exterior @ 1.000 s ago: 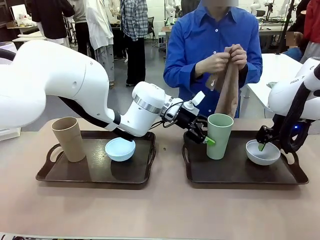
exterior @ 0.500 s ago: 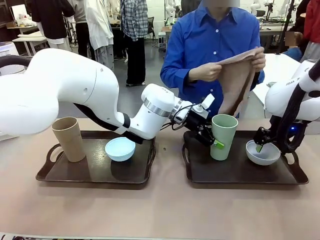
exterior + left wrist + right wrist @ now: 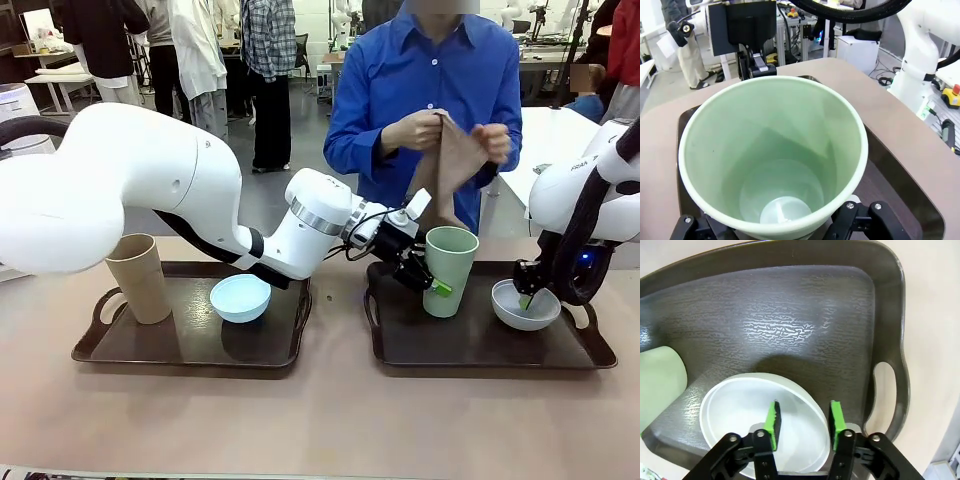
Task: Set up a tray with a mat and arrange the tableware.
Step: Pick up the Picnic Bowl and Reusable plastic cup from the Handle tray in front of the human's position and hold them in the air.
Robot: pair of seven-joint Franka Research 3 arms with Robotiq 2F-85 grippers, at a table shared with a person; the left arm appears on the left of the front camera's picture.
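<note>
You were clearing: left claw (image 3: 434, 284) held the tall sage-green tumbler (image 3: 450, 260); half-open right claw (image 3: 804, 410) needed to pinch the round white bowl (image 3: 737, 415).

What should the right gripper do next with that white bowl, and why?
Probably pinch shut on the rim of the pale bowl: the right gripper straddles it, one pad inside, one outside, gaps showing. The left gripper clasps the green tumbler, and the person holds the mat, likely meant for this tray.
</note>
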